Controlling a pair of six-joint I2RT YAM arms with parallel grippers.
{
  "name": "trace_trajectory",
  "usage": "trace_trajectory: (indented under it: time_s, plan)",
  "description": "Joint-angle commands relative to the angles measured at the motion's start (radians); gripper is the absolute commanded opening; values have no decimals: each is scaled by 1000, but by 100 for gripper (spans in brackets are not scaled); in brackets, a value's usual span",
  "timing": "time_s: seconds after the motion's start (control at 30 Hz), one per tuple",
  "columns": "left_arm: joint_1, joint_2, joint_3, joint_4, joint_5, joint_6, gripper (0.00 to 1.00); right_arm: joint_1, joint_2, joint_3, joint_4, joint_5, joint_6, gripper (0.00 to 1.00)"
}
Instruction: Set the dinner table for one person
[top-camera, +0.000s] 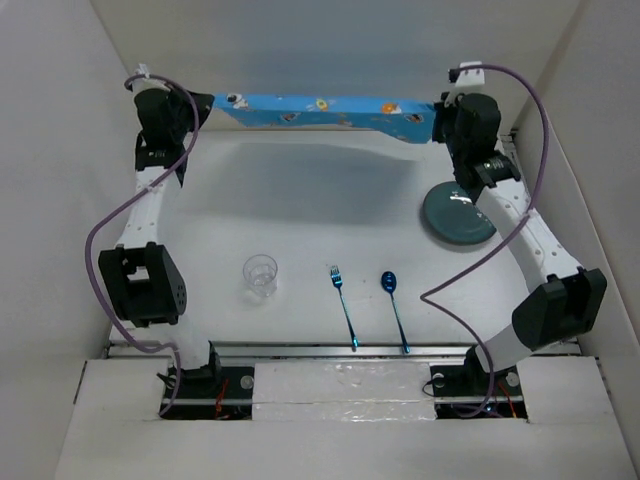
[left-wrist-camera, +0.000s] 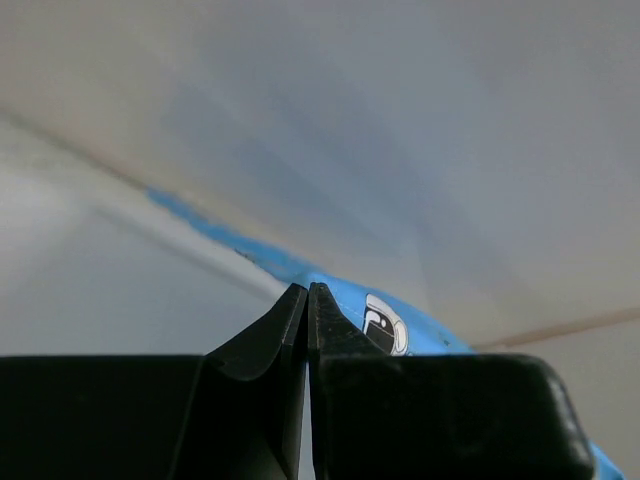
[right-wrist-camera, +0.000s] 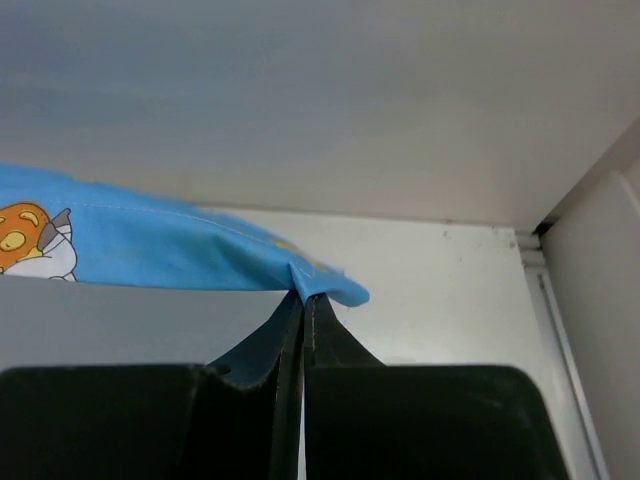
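Left gripper (left-wrist-camera: 307, 288) and right gripper (right-wrist-camera: 303, 296) each pinched a placemat (top-camera: 320, 110) end, far side. It hung above the desk (top-camera: 300, 200), apparently taut.

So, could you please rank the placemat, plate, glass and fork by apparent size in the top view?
1. Placemat
2. Plate
3. Fork and glass: unranked; the fork is longer, the glass wider.
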Motion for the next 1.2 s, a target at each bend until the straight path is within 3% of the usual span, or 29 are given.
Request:
trace_trajectory:
  time_s: [0.0,0.1,0.3,0.67,0.83,0.93,1.0,1.03,1.13,1.17]
  plan:
    - [12,-49,-224,133,34,-22,0,-18,-20,-240,126,-44,62,0]
    - [12,-47,-373,182,25,-13,0,-27,-10,-383,200,-64,118,0]
    - [12,-35,-571,233,5,-2,0,-36,51,-493,221,-121,151,0]
    - [12,-16,-662,145,-65,35,0,-69,125,-503,62,-213,200,0]
    - [12,-18,-703,148,-64,23,0,-92,116,-556,82,-310,229,0]
    - [12,-45,-716,136,-68,12,0,-92,93,-572,70,-290,225,8]
    - [12,-67,-722,118,-65,4,4,-92,76,-581,51,-284,228,11]
    - [3,-97,-726,116,-64,-2,10,-92,53,-592,44,-244,229,12]
    - [3,-183,-735,98,-79,-9,32,-92,-1,-606,24,-221,238,27]
    - [3,-205,-742,101,-88,-9,37,-92,-16,-604,16,-216,244,36]
